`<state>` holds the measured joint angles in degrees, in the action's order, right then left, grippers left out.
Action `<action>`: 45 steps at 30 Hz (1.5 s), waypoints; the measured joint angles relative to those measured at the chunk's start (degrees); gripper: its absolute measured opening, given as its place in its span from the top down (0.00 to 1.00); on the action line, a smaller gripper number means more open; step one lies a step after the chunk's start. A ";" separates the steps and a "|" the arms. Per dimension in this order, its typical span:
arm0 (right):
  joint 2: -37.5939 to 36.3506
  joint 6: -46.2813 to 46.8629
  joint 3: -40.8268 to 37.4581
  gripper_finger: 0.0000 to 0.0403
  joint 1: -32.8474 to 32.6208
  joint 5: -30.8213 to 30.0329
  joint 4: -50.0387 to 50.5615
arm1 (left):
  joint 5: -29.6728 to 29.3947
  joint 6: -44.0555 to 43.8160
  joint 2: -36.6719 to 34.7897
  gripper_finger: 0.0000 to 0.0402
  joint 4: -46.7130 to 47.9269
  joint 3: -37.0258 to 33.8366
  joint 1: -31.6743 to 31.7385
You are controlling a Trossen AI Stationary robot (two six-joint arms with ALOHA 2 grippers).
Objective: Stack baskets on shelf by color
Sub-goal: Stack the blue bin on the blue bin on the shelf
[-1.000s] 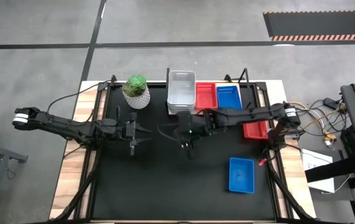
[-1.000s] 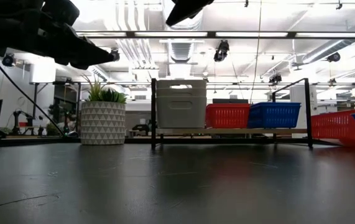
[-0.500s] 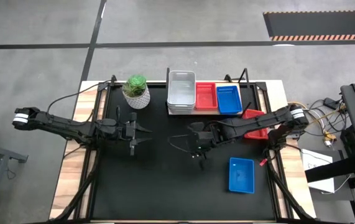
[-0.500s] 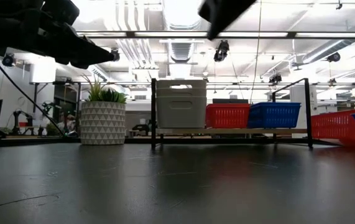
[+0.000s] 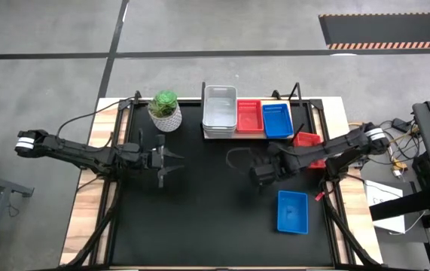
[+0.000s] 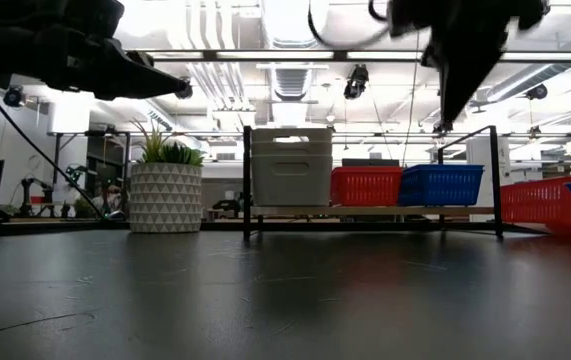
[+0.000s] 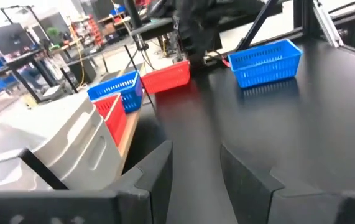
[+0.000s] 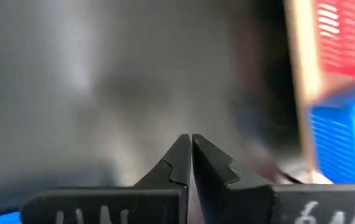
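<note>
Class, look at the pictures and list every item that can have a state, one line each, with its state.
White-grey baskets: stacked on the shelf, at its plant-side end.
Red basket: on the shelf, middle.
Blue basket: on the shelf, far end.
Loose red basket: on the table, partly hidden.
Loose blue basket: on the table, upright, empty.
Left claw: open, empty.
Right claw: shut, empty.

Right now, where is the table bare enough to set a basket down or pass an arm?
Bare: the near half of the table, left of the loose blue basket, and the middle strip between the left gripper and right gripper. Crowded: the shelf holding white, red and blue baskets, the plant pot beside it, and the red basket under the right arm.
</note>
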<state>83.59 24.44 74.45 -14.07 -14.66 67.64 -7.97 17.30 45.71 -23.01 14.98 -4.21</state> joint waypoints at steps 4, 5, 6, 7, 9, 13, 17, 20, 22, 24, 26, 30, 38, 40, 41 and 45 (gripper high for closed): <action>-1.83 -2.25 -3.32 0.98 4.88 -5.44 0.72 | -0.03 0.04 0.00 0.71 -0.54 0.00 0.00; -2.00 -3.36 -3.93 0.98 6.50 -6.05 0.72 | -0.02 0.04 0.00 0.71 -0.44 0.00 0.00; -2.05 -4.86 -4.47 0.98 8.37 -6.32 0.74 | -0.02 0.04 0.00 0.71 -0.48 -0.02 0.00; -2.04 -6.41 -5.05 0.98 10.30 -6.51 0.67 | -0.02 0.04 0.00 0.71 -0.49 -0.03 0.00; -1.89 -10.13 -6.39 0.98 14.09 -6.60 0.05 | -0.02 0.04 0.00 0.71 -0.48 -0.07 0.00; -1.73 -17.03 -9.30 0.98 20.69 -6.23 -3.73 | -0.02 0.05 0.00 0.71 -0.48 -0.07 0.00; -1.79 -20.75 -11.12 0.98 24.88 -6.25 -7.72 | -0.02 0.07 0.00 0.71 -0.48 -0.11 0.00; -1.79 -22.25 -11.94 0.98 26.87 -6.16 -9.65 | -0.03 1.38 0.00 0.71 -0.48 -0.11 0.07; -1.79 -23.05 -12.39 0.98 28.02 -6.31 -10.81 | -0.04 2.76 0.00 0.71 -0.48 -0.12 0.07; -1.79 -23.82 -12.62 0.98 28.85 -6.39 -11.86 | -0.16 3.03 0.00 0.71 -0.50 -0.13 0.08; -1.79 -24.35 -12.62 0.98 29.46 -6.38 -13.19 | -0.75 3.05 0.00 0.71 -0.49 -0.11 0.09; -1.77 -25.19 -12.22 0.98 29.99 -6.38 -13.70 | -2.04 3.10 0.00 0.71 -0.52 -0.02 0.09; -4.34 -22.23 -11.95 0.98 26.17 -6.14 -14.16 | -2.93 3.17 0.00 0.71 -0.52 -0.02 0.09; -5.65 -21.35 -12.08 0.98 23.96 -6.11 -15.26 | -2.93 3.16 0.00 0.71 -0.61 0.02 0.09; -6.47 -21.22 -12.37 0.98 22.66 -5.95 -16.49 | -2.93 3.06 0.00 0.71 -0.88 0.02 0.09; -9.58 -24.02 -15.04 0.98 18.21 -2.39 -26.91 | -2.93 0.44 0.40 0.71 -4.67 -0.13 0.09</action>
<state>74.02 0.42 59.41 4.14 -17.04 40.73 -10.90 17.74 46.11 -27.68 14.85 -4.12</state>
